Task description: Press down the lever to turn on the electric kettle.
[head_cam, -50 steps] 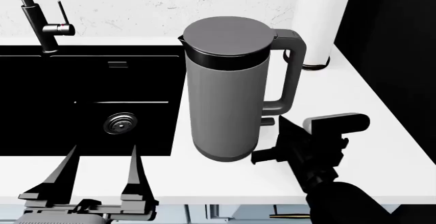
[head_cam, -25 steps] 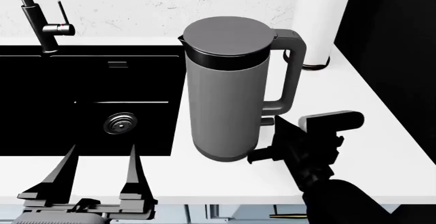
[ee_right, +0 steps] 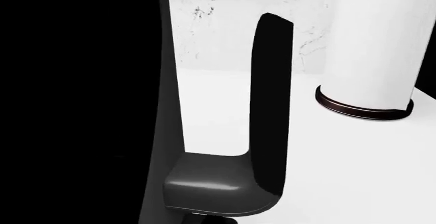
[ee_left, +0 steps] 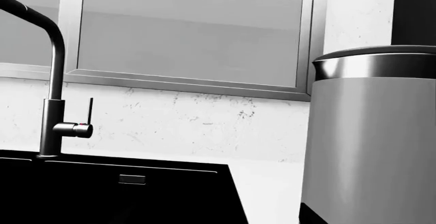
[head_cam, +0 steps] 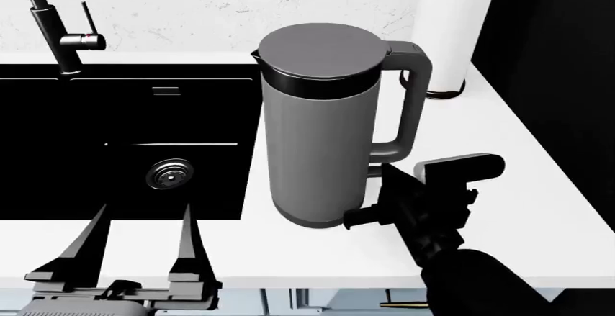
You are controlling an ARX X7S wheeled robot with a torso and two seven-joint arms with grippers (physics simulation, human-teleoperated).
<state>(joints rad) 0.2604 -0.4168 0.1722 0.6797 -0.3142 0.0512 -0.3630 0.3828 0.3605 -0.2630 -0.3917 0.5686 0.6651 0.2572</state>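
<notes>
The electric kettle [head_cam: 317, 129] stands on the white counter right of the sink, grey with a flat lid and a dark loop handle [head_cam: 411, 100]. The lever sits below the handle; most of it [head_cam: 372, 169] shows beside my right gripper's tip. My right gripper [head_cam: 384, 186] is against the kettle's lower right side, just under the handle; its jaws do not show clearly. The right wrist view shows the handle [ee_right: 272, 106] very close and the kettle body [ee_right: 81, 101]. My left gripper [head_cam: 141, 247] is open and empty over the counter's front edge. The kettle also shows in the left wrist view [ee_left: 368, 147].
A black sink [head_cam: 125, 136] with a drain [head_cam: 170, 174] lies left of the kettle. A tap [head_cam: 57, 35] with a thin lever stands behind it. A white cylinder roll [head_cam: 451, 28] stands behind the kettle on the right. A dark wall bounds the counter's right side.
My right gripper has moved left and slightly up, closing onto the kettle's side and covering the lever's right end. The kettle and left arm have not moved.
</notes>
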